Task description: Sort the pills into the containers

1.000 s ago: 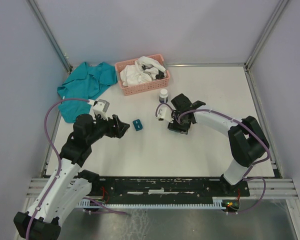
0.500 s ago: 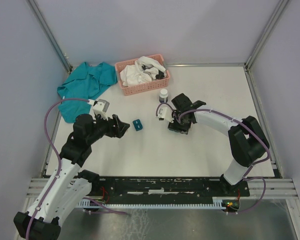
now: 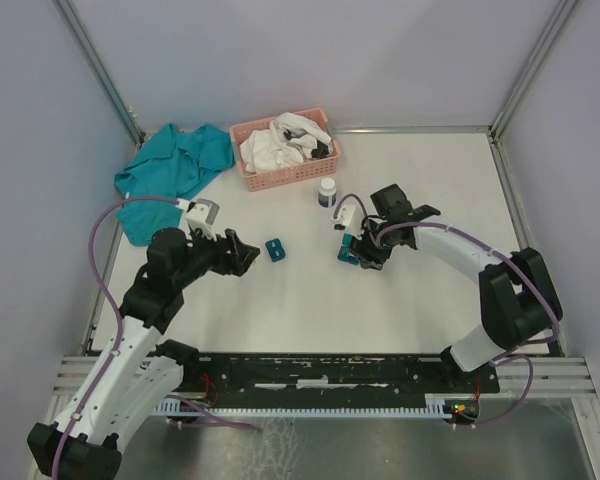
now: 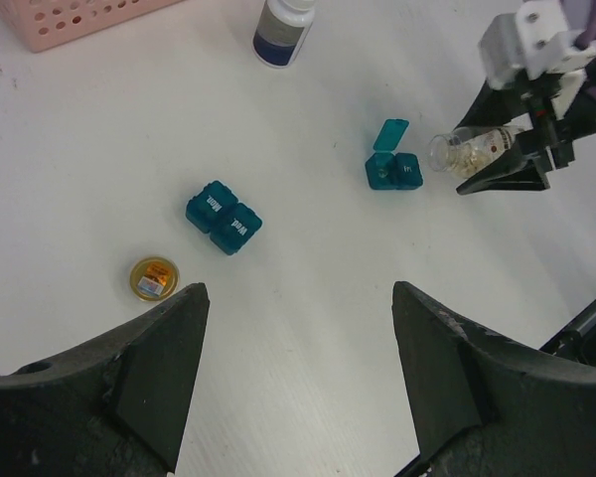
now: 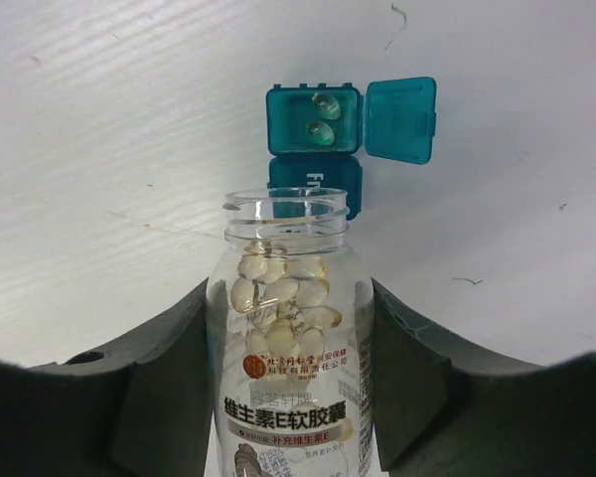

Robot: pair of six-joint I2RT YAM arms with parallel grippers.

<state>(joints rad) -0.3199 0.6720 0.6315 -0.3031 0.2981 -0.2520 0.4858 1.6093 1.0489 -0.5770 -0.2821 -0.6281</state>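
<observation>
holds an uncapped clear bottle (image 5: 290, 328) of pale softgels pinched in the right gripper (image 5: 290, 343), tipped near level with its mouth just short of the open container (image 5: 313, 119) at mid-table. shows that teal box's far cell open, lid flap (image 5: 399, 117) swung aside, two capsules (image 5: 323, 117) already inside, and the near cell shut, right under the bottle's lip in the wrist view. leaves the second container (image 4: 223, 217), both lids closed, apart to the left, a gold cap (image 4: 155, 278) near it, and the left gripper (image 4: 298, 348) hovering close by with fingers spread and nothing between them. sets a white bottle (image 4: 283, 30) farther back.

reads as the pouring step, early in the sort. to do it well: carry the mouth forward past the shut cell to sit over the open one, then tilt by small degrees to roll softgels out one at a time. keep the lip low over the cell to stop capsules bouncing onto the table, and level the bottle on reaching the count. mind the flap: easy to nudge shut, and easy to shove the light box.
</observation>
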